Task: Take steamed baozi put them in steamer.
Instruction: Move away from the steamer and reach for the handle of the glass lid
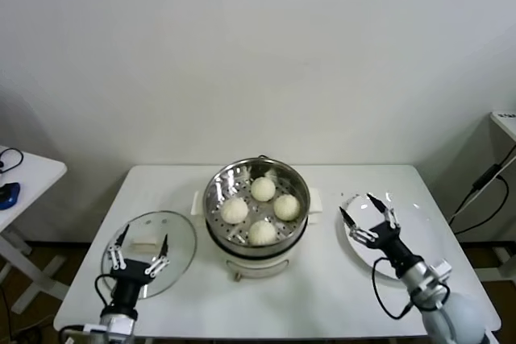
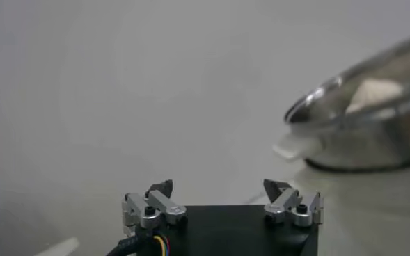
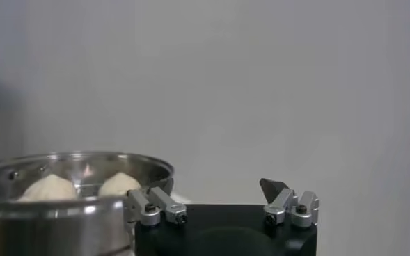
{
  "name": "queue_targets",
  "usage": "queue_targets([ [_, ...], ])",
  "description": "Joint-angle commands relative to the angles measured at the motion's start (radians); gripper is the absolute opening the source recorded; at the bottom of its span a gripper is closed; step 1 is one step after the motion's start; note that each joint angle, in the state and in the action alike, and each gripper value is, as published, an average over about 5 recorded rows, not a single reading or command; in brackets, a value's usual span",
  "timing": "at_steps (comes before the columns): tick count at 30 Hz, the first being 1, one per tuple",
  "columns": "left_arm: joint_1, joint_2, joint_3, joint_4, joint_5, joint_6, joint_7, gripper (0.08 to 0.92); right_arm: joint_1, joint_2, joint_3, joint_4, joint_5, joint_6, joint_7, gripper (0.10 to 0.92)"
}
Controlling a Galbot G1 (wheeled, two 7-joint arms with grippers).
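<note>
At the near edge of the white desk [image 1: 266, 304], both arms of the robot wait with nothing in their grasp. The left claw [image 1: 139, 254] hangs over the round glass lid [image 1: 179, 230] at the robot's near left, its fingers spread wide and empty. The right claw [image 1: 369, 217] hovers above the flat white plate [image 1: 427, 231] at the near right, equally wide and equally empty; the plate's visible surface carries no buns.

Farther in, at the middle of the desk and between the two arms, stands the steamer [image 1: 256, 209], lid off. All four steamed baozi [image 1: 263, 189] rest on its perforated tray in a rough diamond, close together. By that count the loading looks complete, and nothing appears left on the plate to fetch.

The relation that matters now: the steamer lies inward from each claw, to the right of the left one and to the left of the right one. The lid sits directly beneath the left claw, so if covering follows, that arm seems the nearer candidate.

In the right wrist view, two buns [image 3: 48, 188] show just over the steel rim [image 3: 79, 161].
</note>
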Motion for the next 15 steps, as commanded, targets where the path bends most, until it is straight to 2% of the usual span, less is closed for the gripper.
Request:
queue_targets([
  [1,-0.029,0.014,-0.068,0.089,0.761,0.009,0.021,0.823,-0.099,0.108,0.097,0.016,-0.018,0.052,0.035,0.823],
  [8,-0.081,0.009,-0.055,0.188,0.982,0.012,-0.027,0.823,-0.080,0.106,0.098,0.012,-0.021,0.048,0.035,0.823],
  [15,-0.147,0.012,-0.055,0.280,1.059,0.007,-0.074,0.823,-0.056,0.104,0.104,0.002,-0.022,0.044,0.035,0.823],
])
